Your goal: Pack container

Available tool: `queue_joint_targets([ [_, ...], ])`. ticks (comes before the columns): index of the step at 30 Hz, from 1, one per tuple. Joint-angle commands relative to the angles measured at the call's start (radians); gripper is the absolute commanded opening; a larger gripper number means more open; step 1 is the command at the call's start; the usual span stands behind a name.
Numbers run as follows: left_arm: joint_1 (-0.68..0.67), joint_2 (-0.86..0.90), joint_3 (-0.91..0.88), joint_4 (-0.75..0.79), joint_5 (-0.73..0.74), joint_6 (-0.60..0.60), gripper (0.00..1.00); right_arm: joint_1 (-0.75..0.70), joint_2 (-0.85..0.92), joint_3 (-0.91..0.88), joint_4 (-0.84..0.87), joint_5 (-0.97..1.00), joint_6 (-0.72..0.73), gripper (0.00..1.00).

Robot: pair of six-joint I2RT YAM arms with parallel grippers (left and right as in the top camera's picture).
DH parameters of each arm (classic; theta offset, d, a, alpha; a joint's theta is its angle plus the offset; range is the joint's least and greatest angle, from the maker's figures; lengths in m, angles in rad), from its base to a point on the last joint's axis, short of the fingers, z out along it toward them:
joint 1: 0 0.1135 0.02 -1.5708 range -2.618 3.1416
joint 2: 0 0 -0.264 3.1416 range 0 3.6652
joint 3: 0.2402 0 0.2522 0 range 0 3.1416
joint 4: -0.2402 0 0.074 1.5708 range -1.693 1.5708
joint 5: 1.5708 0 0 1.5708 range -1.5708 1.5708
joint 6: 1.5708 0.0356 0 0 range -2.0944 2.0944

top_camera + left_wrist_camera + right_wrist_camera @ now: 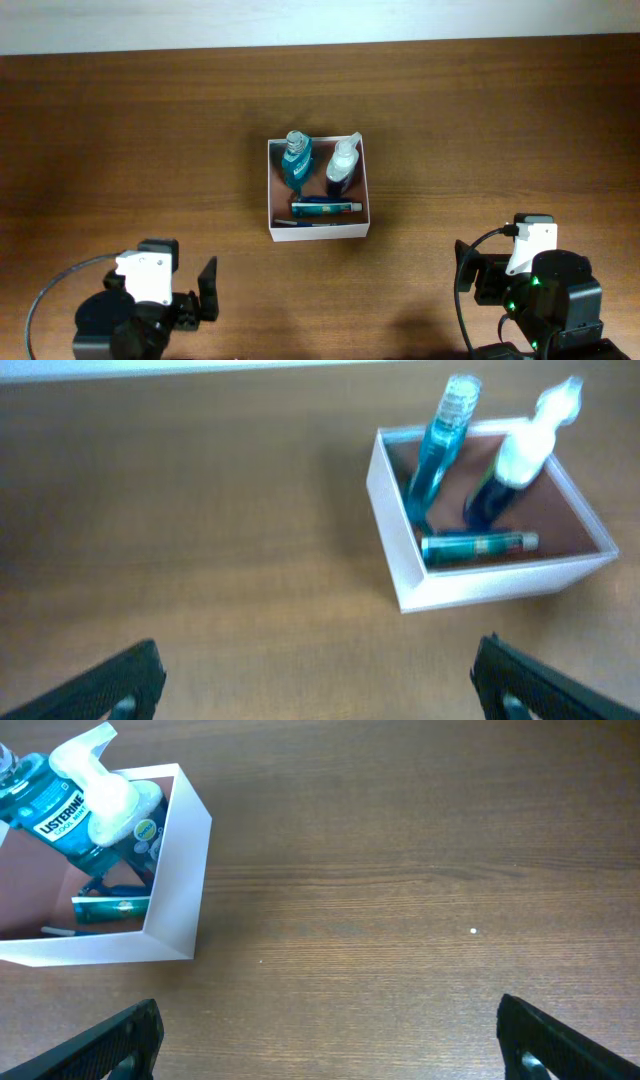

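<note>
The container (pixel 320 233) is a shallow white-walled square box with a pinkish-brown floor, standing mid-table. Inside it, a teal bottle (pixel 296 160) and a dark blue bottle with a white top (pixel 341 165) lean against the far wall. A teal tube (pixel 326 207) lies along the near wall. The left wrist view shows the container (pixel 500 585) ahead to the right; the right wrist view shows it (pixel 175 870) ahead to the left. My left gripper (pixel 320 680) is open over bare wood, well short of the box. My right gripper (pixel 330 1040) is also open and empty, near the front right.
The brown wooden table (pixel 480 120) stretches around the box on all sides. A pale wall strip (pixel 320 20) runs along the far edge. Both arm bases sit at the near edge, the left arm (pixel 140 300) and the right arm (pixel 545 290).
</note>
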Motion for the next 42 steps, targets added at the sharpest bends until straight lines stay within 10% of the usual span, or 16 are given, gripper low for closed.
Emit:
queue_joint_targets([
  [1,0.005,-0.014,-0.013,-0.078,0.000,-0.007,0.99,0.007,-0.004,-0.006,0.005,0.023,0.011,0.99],
  [15,0.005,-0.014,-0.014,-0.142,0.000,-0.007,0.99,0.005,-0.159,-0.078,0.044,0.007,-0.130,0.99],
  [21,0.005,-0.014,-0.014,-0.142,0.000,-0.007,0.99,0.002,-0.500,-0.365,0.341,-0.026,-0.231,0.99],
  [33,0.005,-0.014,-0.014,-0.142,0.000,-0.007,0.99,-0.045,-0.500,-0.834,1.188,-0.026,-0.387,0.99],
  [42,0.005,-0.014,-0.014,-0.142,0.000,-0.007,0.99,-0.074,-0.500,-0.839,0.957,-0.042,-0.346,0.99],
])
